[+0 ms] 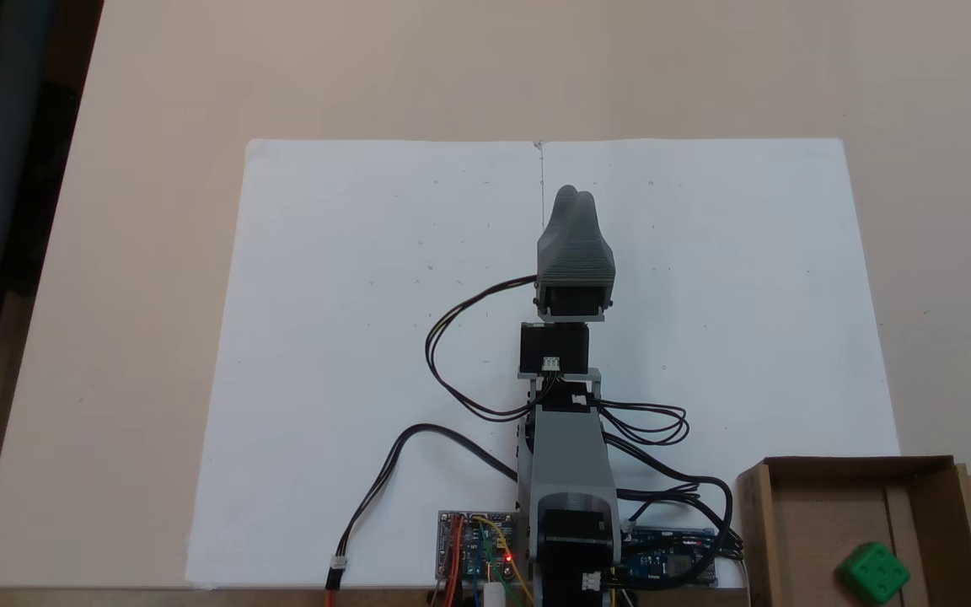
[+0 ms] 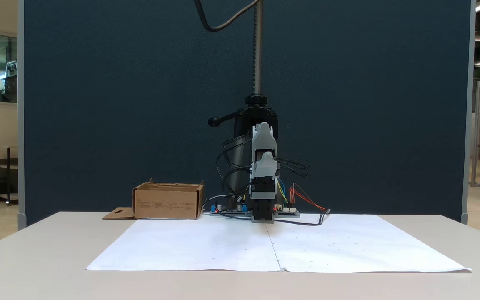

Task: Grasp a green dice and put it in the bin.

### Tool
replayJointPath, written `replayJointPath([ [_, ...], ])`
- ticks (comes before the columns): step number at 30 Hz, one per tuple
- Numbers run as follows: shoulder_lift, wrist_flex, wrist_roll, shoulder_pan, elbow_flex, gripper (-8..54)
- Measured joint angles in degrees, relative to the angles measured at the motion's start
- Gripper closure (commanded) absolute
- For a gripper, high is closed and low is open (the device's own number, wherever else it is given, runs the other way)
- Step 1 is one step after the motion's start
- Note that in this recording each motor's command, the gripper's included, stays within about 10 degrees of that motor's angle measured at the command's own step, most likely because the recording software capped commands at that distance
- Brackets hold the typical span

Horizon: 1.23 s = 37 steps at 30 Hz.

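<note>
Already small bright green plastic dice (image 1: 873,572) lies inside shallow brown cardboard bin (image 1: 924,506), well apart from grey gripper (image 1: 574,196) over white paper sheet (image 1: 351,337); fingers part open, empty.

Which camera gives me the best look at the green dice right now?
The fixed view from above: the green dice lies inside the bin, pips visible. In the other fixed view, the bin's front wall faces the camera and hides its inside.
</note>
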<state>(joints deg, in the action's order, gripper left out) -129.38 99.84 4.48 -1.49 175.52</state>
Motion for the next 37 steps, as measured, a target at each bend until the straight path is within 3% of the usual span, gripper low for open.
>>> replayJointPath([
  [37,0.0,0.0,-4.6,-1.5,0.1,1.0],
])
